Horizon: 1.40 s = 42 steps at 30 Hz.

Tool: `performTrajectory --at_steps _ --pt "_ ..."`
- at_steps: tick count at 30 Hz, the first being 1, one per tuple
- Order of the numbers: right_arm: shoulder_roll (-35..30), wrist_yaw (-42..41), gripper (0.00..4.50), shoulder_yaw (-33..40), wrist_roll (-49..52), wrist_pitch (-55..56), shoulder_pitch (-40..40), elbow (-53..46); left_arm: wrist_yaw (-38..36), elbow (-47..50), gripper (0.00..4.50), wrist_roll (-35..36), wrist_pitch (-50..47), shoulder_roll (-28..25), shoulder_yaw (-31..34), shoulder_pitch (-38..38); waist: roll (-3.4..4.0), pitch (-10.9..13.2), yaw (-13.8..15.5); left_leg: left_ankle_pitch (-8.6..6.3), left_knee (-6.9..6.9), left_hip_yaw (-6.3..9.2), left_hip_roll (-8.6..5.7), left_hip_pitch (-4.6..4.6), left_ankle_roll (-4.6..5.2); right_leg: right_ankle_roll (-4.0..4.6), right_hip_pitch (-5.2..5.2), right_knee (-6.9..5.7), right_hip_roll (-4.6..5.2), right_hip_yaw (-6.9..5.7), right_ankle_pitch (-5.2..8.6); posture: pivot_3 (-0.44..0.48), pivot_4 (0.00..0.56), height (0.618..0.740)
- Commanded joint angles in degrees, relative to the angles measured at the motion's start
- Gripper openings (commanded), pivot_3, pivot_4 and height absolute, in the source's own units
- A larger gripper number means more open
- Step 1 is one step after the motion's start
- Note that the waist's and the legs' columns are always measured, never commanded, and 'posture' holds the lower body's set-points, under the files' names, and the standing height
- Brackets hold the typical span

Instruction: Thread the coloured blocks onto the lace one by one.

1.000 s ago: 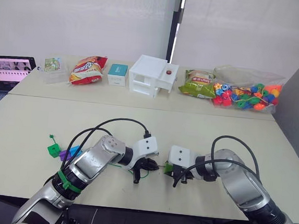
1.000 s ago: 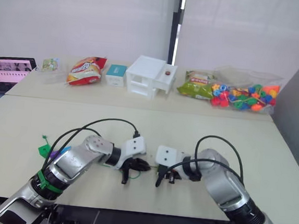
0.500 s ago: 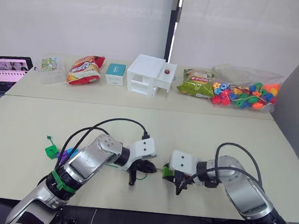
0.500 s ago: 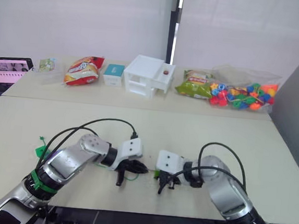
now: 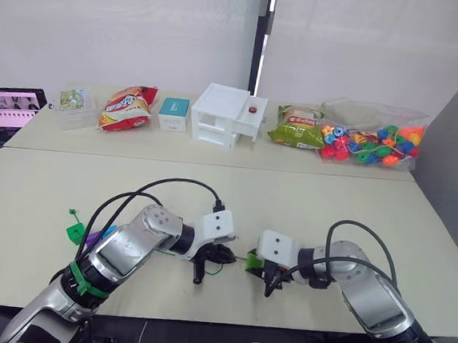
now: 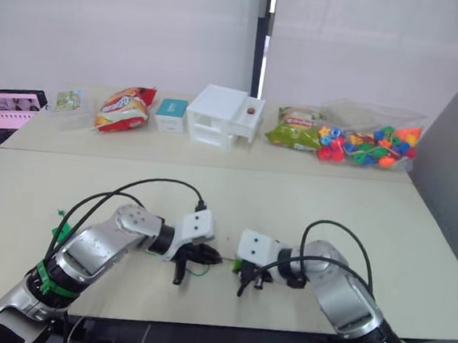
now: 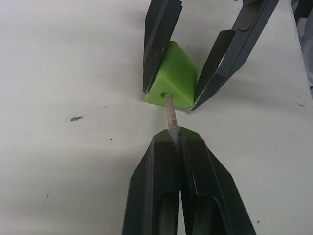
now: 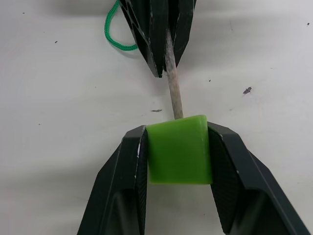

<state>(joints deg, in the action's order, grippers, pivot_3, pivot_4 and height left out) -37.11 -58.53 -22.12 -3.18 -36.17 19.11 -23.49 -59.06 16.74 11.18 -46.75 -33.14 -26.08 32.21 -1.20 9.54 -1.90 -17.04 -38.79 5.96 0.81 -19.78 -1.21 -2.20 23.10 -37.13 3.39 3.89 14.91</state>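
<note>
- Right gripper (image 8: 178, 161) is clamped on the light green block (image 8: 179, 149), low over bare table (image 7: 73, 58).
- Left gripper (image 7: 177, 142) sits pinched tight on the lace (image 8: 172, 81), whose pale tip is in the block's hole.

Both arms are sheathed in rounded silver-grey shells, and a bright green band is wrapped around the left forearm. A white box-shaped module is carried at each wrist, from which thick black cables are looped up and back over the forearms toward 12 o'clock. The left pincer (image 7: 178, 144) and the right pincer (image 8: 178, 147) are each formed of two flat, tapering black fingers with a faintly glossy finish.
</note>
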Motion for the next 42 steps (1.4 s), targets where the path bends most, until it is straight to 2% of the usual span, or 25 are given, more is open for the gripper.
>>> performTrajectory --at_steps 1,12,28,42 --pt "0.37 -0.30 1.20 -4.89 0.31 -3.60 -2.46 2.22 -0.36 3.06 0.00 2.14 0.43 1.24 0.34 0.40 0.00 0.00 -0.02 0.00 0.00 0.00 0.00 0.00 0.00 0.00 0.00 0.00 0.00 0.00 0.00 0.000 0.150 0.740" --pt "0.73 -0.85 1.20 -4.89 1.69 -5.84 -2.20 -0.86 -0.85 -0.76 0.00 1.15 3.29 4.45 -2.40 1.10 -0.03 -0.03 -0.02 0.00 0.00 0.00 -0.01 0.00 0.00 0.00 -0.02 0.01 0.01 0.00 0.00 0.000 0.150 0.740" --pt "-1.69 -0.23 1.20 -3.89 1.36 -5.40 -3.72 0.98 -2.85 5.74 0.00 5.99 2.74 -3.83 5.21 -3.11 -0.04 -0.04 0.57 -0.02 0.02 -0.01 -0.01 0.00 0.03 -0.01 -0.03 0.06 0.03 0.00 0.01 0.000 0.150 0.740" --pt "-2.38 -0.06 1.20 -4.18 2.17 -5.84 -4.09 -0.29 -0.58 3.32 0.00 3.15 2.84 -4.71 2.51 -2.34 -0.06 -0.05 0.72 -0.02 0.02 -0.01 -0.01 0.01 0.03 -0.01 -0.03 0.06 0.02 0.00 0.01 0.000 0.150 0.740"
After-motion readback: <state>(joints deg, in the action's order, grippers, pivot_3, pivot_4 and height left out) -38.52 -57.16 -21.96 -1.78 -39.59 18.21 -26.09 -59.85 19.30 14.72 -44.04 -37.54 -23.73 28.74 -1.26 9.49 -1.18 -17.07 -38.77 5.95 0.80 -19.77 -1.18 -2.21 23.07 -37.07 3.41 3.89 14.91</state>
